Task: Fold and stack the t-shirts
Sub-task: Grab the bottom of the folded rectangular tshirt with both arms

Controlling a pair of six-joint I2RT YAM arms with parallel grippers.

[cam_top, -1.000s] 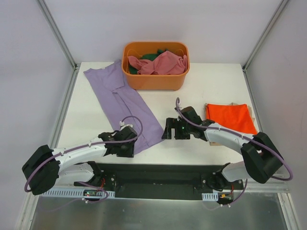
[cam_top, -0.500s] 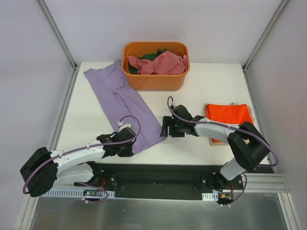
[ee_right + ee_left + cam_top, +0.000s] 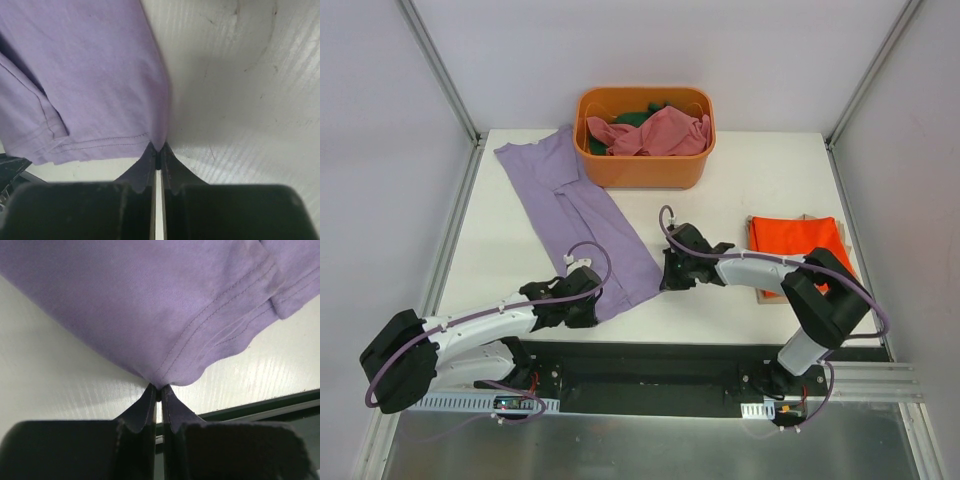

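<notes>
- The left gripper (image 3: 158, 390) was pinched shut on the near hem of the purple t-shirt (image 3: 570, 205), right at one bottom corner
- The right gripper (image 3: 158, 150) was pinched shut too, on the other bottom corner of the same hem, so the hem ran between the two grippers
- From both grippers the shirt went away in one long strip, far ahead and off to the left, past the left side of the orange tub (image 3: 640, 172)
- The left arm was nearer to the long part of the shirt, and the right arm had to reach across to its corner
- The shirt looked flat and narrow, as if its sides were folded in, with a stitched hem and a small wavy wrinkle by the left gripper's tips
- Behind the right gripper, under its arm, a folded orange-red t-shirt (image 3: 800, 245) lay on the table (image 3: 750, 180)
- Far ahead of both grippers the tub held a pink t-shirt (image 3: 660, 132) and a dark green t-shirt (image 3: 638, 116), all bunched up
- I think the next move needed both grippers to lift the hem together and carry it forward along the strip
</notes>
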